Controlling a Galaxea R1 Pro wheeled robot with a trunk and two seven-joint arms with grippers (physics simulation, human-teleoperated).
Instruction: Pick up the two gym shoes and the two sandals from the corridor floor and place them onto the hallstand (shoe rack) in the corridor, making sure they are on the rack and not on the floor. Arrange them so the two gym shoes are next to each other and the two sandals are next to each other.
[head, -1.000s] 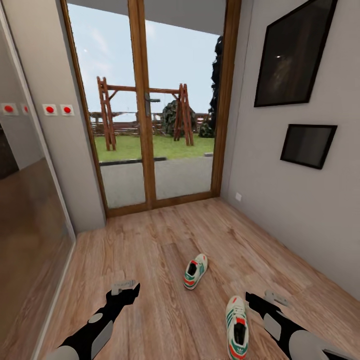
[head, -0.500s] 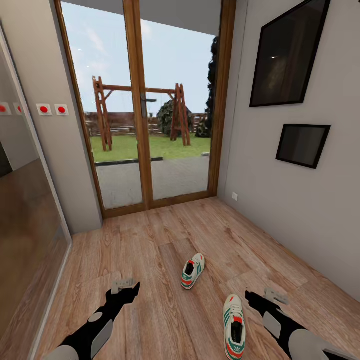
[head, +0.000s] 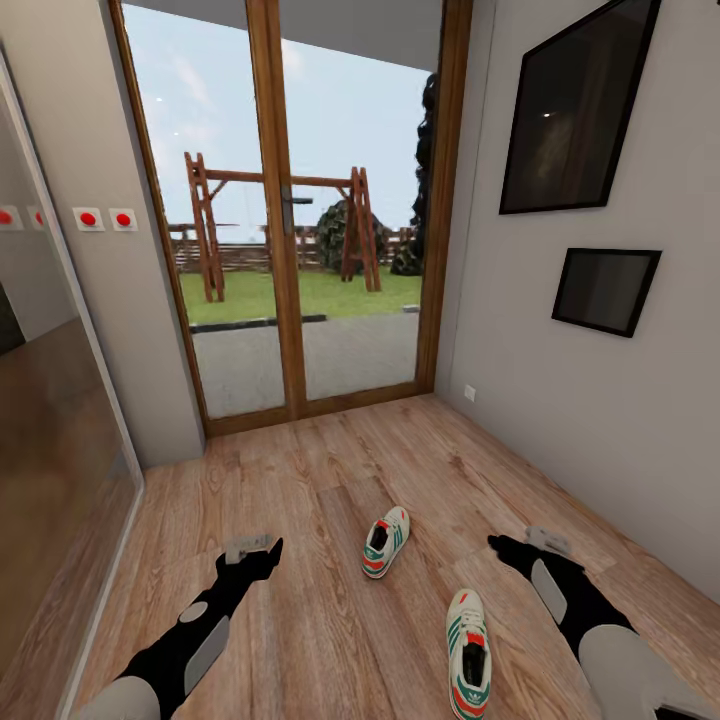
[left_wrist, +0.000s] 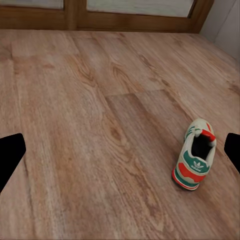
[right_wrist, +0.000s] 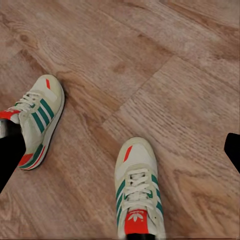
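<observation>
Wood-plank corridor floor (head: 330, 470) runs up to a glazed double door (head: 285, 215), and two gym shoes lie on it, apart and pointing different ways. The farther gym shoe (head: 385, 541) rests between the arms; the nearer gym shoe (head: 469, 665) lies close beside the right arm. Both arms hang low and forward, probably so each wrist camera can look down on a shoe before reaching. The left gripper (head: 250, 549) has its fingers spread wide, nothing between them; the right gripper (head: 535, 542) is likewise spread and empty. Neither touches a shoe. Two dark framed pictures (head: 575, 120) hang on the right-hand wall.
</observation>
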